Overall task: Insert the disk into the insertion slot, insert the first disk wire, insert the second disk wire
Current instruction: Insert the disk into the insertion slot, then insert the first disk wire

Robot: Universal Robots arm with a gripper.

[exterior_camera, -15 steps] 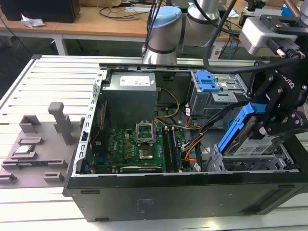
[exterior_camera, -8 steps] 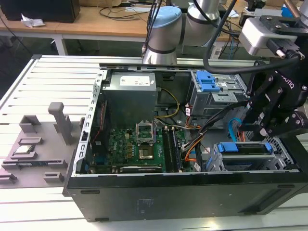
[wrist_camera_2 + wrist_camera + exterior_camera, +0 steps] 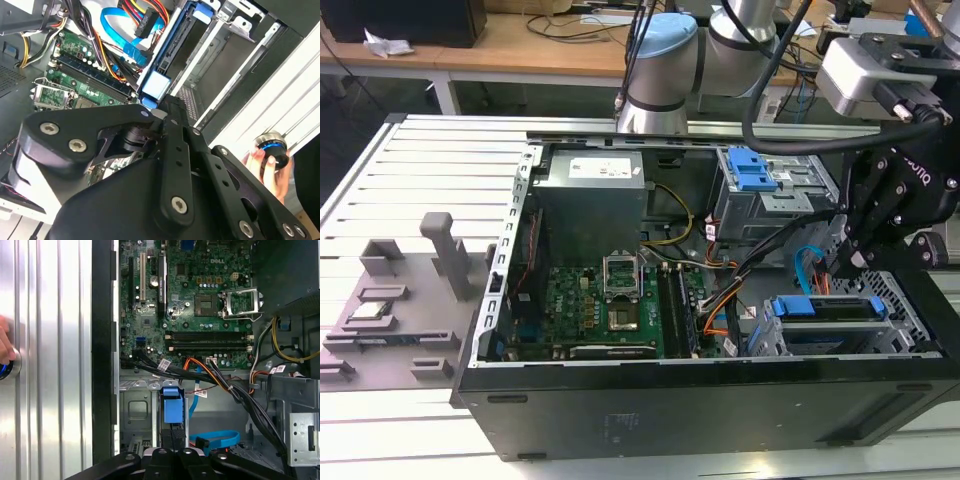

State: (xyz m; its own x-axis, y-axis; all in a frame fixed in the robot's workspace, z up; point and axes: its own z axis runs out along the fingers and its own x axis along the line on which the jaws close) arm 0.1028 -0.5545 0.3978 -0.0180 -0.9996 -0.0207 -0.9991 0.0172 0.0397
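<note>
The disk [image 3: 830, 306], edged by its bright blue carrier, sits on edge inside the insertion slot [image 3: 902, 300], the low perforated grey cage at the case's corner on the exterior view's right. My black gripper [image 3: 842, 268] hangs just over the disk's inner end. In the first wrist view the gripper [image 3: 172, 436] is shut, its tips clear of the blue carrier end [image 3: 171, 406]. The second wrist view shows the same gap, gripper [image 3: 171, 107] near the blue end [image 3: 154, 84] of the disk. A loose blue flat cable [image 3: 216, 437] and an orange-and-yellow wire plug [image 3: 146, 20] lie close beside the disk.
A taller grey bay with a blue latch plate [image 3: 755, 170] stands behind the cage. The green motherboard [image 3: 605, 300] and black cable bundles [image 3: 250, 400] lie beside the disk. A person's hand [image 3: 264, 165] rests on a round button outside the case.
</note>
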